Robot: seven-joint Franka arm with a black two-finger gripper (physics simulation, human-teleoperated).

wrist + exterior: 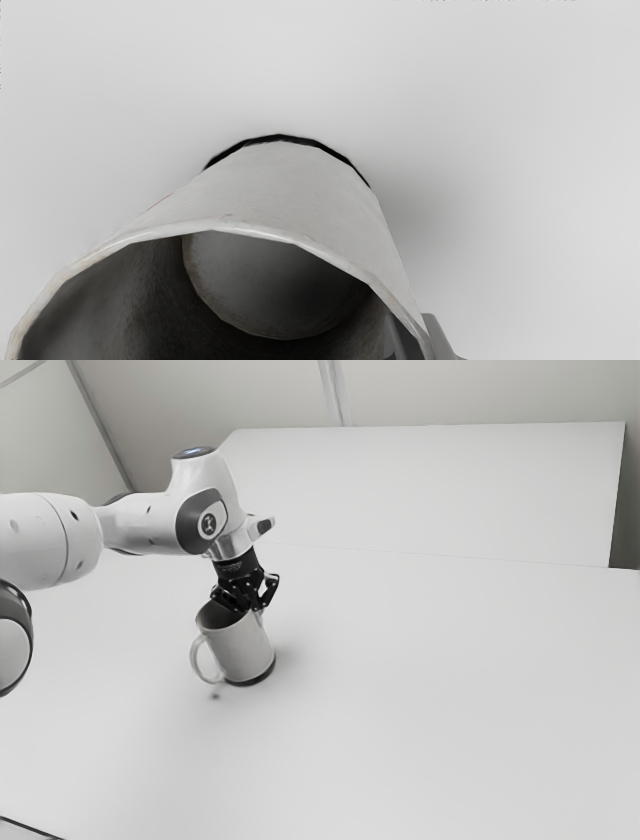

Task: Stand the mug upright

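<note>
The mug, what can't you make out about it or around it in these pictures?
- Mug's inner floor, exterior view: hidden by its own wall and the gripper.
- Rest of the rim, wrist view: cut off by the bottom edge.
- Red mark, wrist view: its rest is hidden by the wall's curve.
- Dark spot below the handle, exterior view: too small to tell shadow from mark.

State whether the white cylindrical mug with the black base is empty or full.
Empty: the wrist view looks into the white cylindrical mug, whose grey inner bottom lies bare.
</note>
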